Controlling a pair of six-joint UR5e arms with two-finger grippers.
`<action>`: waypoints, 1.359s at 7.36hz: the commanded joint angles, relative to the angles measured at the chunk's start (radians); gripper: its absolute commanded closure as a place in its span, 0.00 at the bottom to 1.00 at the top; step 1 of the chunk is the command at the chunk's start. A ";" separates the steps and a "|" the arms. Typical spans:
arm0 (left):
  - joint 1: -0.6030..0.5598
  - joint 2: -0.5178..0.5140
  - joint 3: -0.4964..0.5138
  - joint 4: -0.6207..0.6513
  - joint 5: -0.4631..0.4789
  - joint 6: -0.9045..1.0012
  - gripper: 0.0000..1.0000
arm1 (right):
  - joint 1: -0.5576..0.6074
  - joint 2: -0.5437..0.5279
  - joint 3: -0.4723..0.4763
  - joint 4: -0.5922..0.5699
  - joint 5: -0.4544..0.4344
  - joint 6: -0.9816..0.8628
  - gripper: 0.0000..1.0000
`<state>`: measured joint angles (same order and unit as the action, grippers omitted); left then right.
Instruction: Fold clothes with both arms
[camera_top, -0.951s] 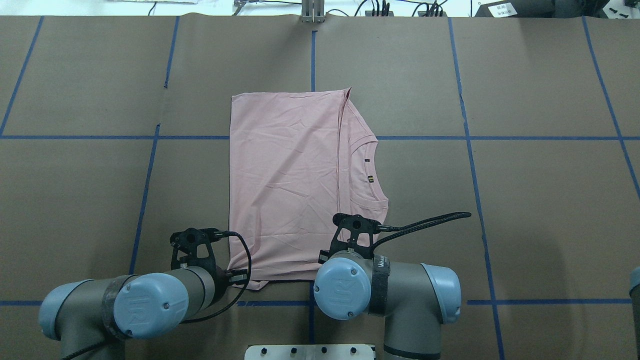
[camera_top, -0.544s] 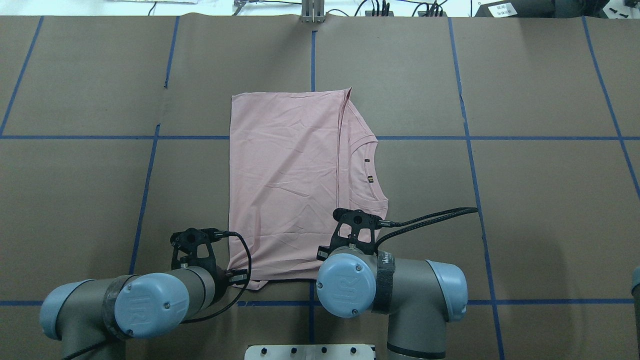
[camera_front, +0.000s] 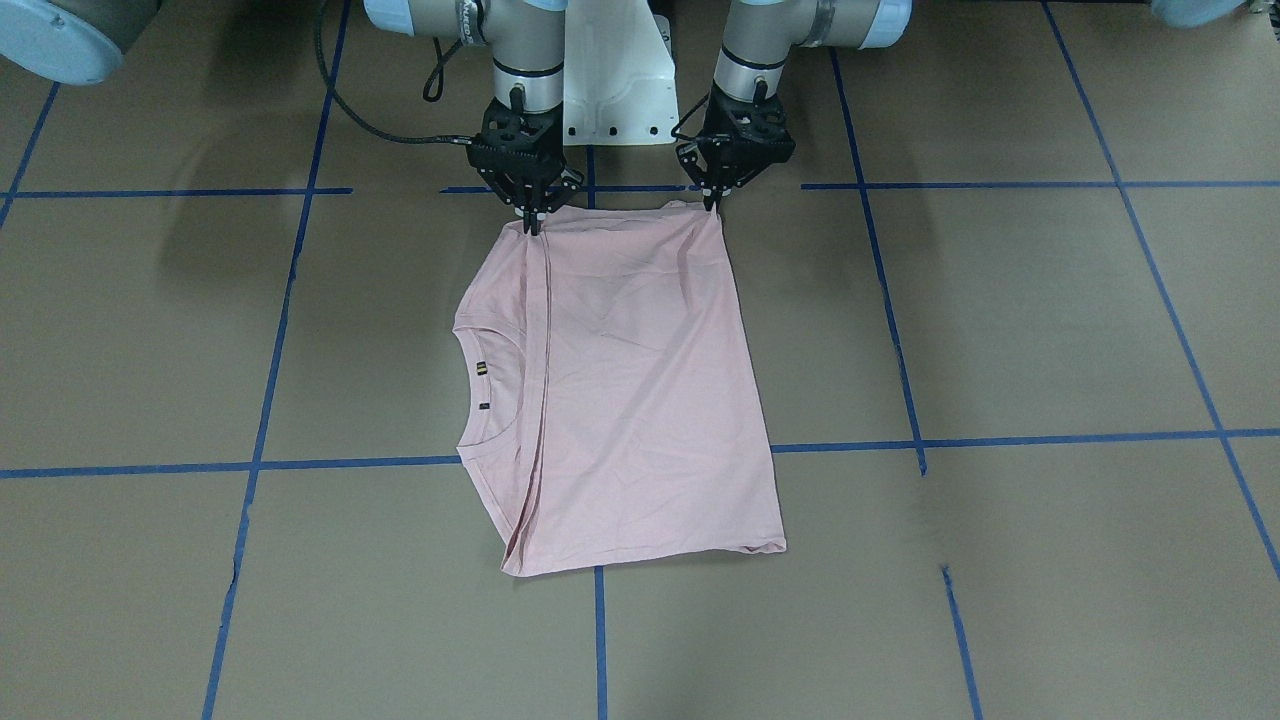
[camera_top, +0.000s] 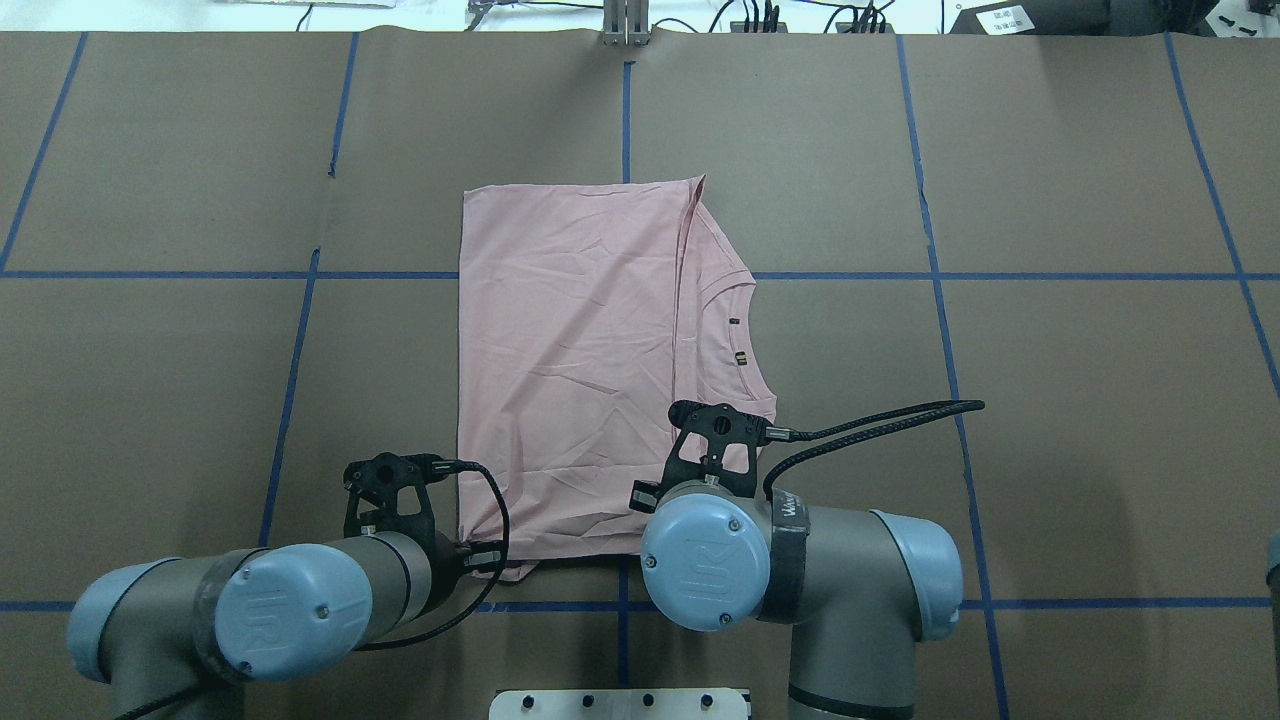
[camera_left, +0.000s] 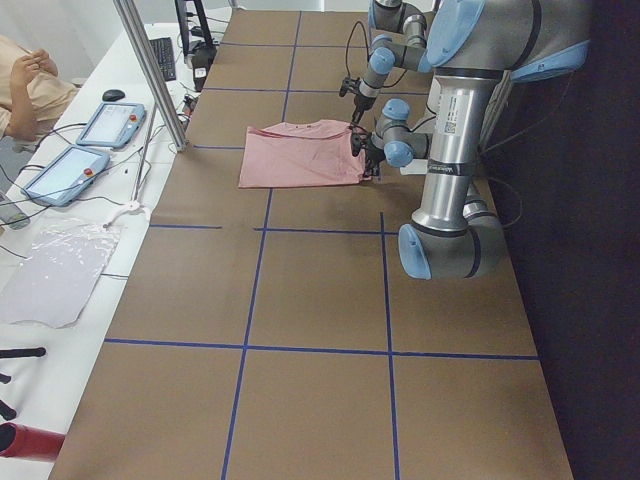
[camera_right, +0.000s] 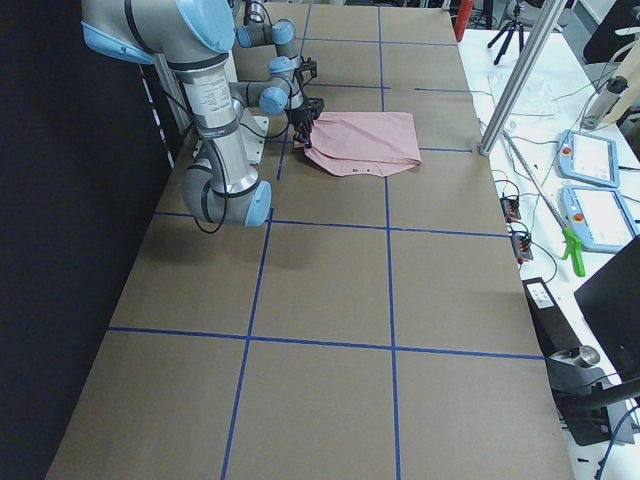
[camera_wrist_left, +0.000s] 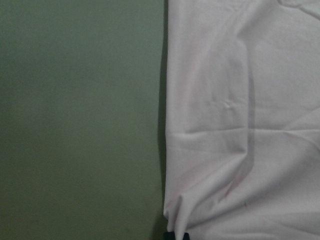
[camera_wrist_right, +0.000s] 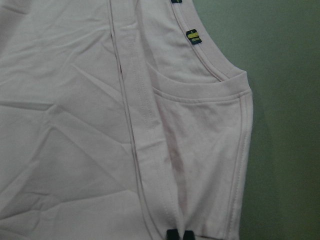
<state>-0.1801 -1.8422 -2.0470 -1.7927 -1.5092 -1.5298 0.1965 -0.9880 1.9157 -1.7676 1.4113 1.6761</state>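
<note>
Two near corners of the pale pink short-sleeved T-shirt (camera_top: 570, 350), flat on the brown bench (camera_top: 1050, 450), sat pinched by the black left tool (camera_front: 716, 204) and right tool (camera_front: 531, 222); such shallow bites might slip when lifted.

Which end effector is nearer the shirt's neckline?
Right. The right end effector pinches the T-shirt edge on the neckline side; the left end effector pinches the opposite corner.

table (camera_top: 1100, 400): brown, blue tape grid (camera_top: 1000, 275) | side bench (camera_left: 60, 270): white, tablets (camera_left: 110, 122)
</note>
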 joint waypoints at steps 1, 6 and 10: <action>-0.035 0.006 -0.192 0.111 -0.098 0.051 1.00 | -0.002 0.000 0.182 -0.173 0.005 0.001 1.00; -0.053 -0.049 -0.432 0.383 -0.169 0.059 1.00 | -0.043 0.015 0.381 -0.405 0.032 0.008 1.00; -0.235 -0.180 -0.114 0.304 -0.166 0.239 1.00 | 0.088 0.023 0.110 -0.151 0.032 -0.080 1.00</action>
<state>-0.3543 -1.9990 -2.2560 -1.4374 -1.6728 -1.3477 0.2245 -0.9662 2.1406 -2.0371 1.4396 1.6365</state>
